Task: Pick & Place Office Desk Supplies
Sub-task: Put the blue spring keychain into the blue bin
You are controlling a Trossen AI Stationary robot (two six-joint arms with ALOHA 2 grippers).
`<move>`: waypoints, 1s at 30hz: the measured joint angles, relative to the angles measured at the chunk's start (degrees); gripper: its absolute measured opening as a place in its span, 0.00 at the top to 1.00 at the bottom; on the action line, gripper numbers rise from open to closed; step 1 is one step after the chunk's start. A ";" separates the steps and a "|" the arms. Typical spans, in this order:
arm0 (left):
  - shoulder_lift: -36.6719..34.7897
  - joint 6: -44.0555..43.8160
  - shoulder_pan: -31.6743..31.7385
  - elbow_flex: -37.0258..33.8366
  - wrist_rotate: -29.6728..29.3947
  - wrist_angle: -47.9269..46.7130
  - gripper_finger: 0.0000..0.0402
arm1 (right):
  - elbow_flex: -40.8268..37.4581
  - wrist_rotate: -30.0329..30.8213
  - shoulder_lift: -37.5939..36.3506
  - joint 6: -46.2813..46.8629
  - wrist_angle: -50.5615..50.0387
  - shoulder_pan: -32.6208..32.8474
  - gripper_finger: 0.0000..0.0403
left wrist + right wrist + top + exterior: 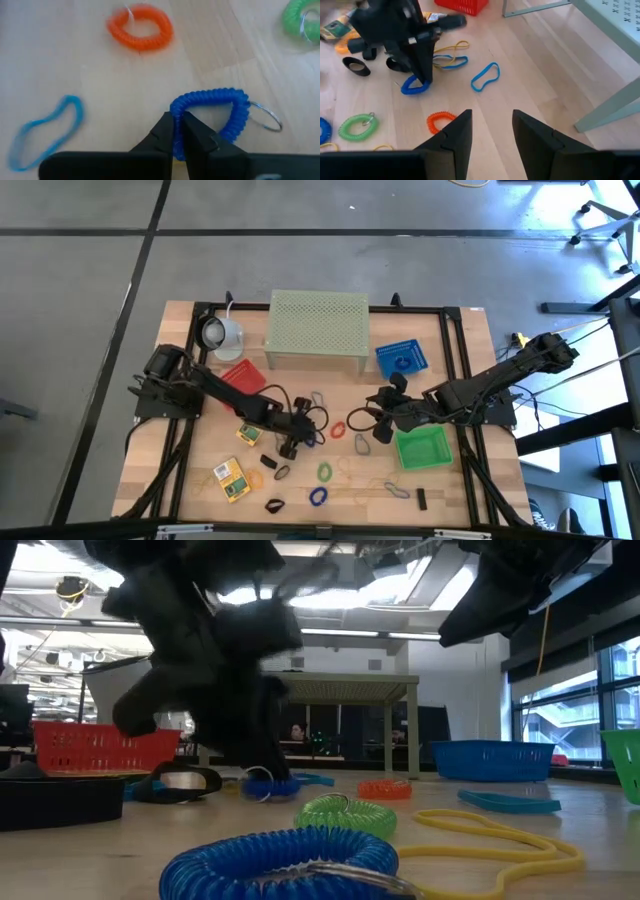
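Left pincer (177, 131) is clamped on the blue coil loop (212, 112) at center of the bench (100, 70); orange coil (140, 27) and light-blue band (45, 131) lie near. Right pincer (490, 132) hovers open.

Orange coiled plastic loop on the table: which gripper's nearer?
Left, narrowly. The left gripper is down at the table, shut on the blue coiled loop next to the orange coiled loop. The right gripper hovers open, just short of it.

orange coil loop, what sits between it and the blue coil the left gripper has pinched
Nothing: in the left wrist view, only bare wood separates the orange coil loop from the blue coil in the left gripper.
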 joint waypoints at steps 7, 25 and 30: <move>-11.08 0.67 -3.95 0.26 -15.48 6.99 0.96 | 0.00 -0.07 0.02 0.33 0.89 0.00 0.65; -17.61 6.88 -8.34 0.31 -36.17 18.79 0.96 | -0.02 1.87 1.38 -12.35 21.65 0.02 0.65; -16.40 6.00 -6.65 0.31 -36.11 19.27 0.96 | -0.02 1.42 4.05 -16.87 27.72 -0.15 0.65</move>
